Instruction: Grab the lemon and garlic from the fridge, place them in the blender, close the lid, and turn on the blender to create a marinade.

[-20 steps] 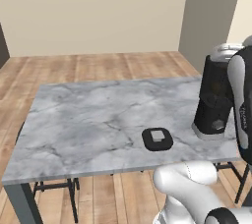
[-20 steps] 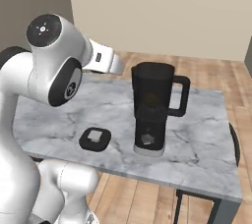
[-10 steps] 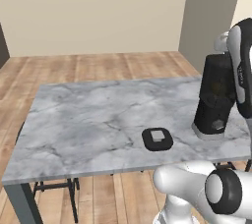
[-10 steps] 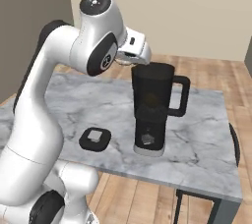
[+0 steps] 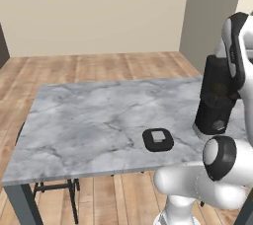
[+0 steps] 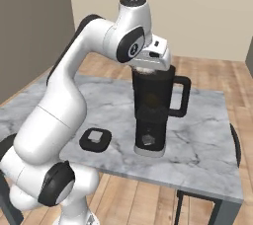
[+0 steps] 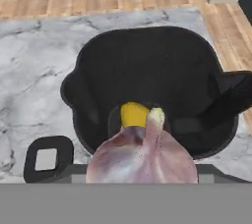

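Gripper state: the white two-finger gripper [image 6: 148, 69] is clamped on the pale purple-white garlic bulb [image 7: 142, 161], low centre of the hand view.
Why held there: it hangs over the open mouth of the black blender jug [image 6: 154, 101], presumably for a clean drop.
Lemon: the small yellow lemon [image 7: 134, 114] lies inside the jug, just beyond the garlic.
Lid: the flat black lid with grey knob [image 5: 158, 139] waits on the grey marble table [image 5: 94, 115], lower centre of the left base view.
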Motion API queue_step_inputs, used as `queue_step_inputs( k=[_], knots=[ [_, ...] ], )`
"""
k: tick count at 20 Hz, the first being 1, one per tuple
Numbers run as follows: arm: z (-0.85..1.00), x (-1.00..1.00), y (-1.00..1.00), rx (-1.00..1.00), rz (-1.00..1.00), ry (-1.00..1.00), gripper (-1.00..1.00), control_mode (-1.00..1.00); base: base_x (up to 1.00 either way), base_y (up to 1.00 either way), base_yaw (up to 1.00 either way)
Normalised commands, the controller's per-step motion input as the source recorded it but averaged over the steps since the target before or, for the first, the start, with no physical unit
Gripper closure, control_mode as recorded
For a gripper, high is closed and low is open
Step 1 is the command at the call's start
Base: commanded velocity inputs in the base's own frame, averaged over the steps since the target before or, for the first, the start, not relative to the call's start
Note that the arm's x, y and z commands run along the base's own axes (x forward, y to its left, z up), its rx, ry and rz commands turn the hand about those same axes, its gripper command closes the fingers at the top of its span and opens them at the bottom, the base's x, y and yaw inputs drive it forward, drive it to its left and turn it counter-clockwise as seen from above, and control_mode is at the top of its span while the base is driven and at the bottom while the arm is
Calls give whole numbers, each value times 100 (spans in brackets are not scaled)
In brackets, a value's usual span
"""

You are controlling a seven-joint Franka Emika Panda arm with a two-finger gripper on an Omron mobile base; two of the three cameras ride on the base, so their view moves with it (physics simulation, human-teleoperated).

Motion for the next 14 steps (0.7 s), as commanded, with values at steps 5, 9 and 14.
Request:
queue_step_inputs(
  k=[5, 9, 14],
  knots=[
    [-54, 43, -16, 0, 0, 21, 100, -100, 0, 0, 0],
    [-71, 1, 0, 0, 0, 17, 100, -100, 0, 0, 0],
    [-68, 16, 0, -1, 0, 20, 100, -100, 0, 0, 0]
  ],
)
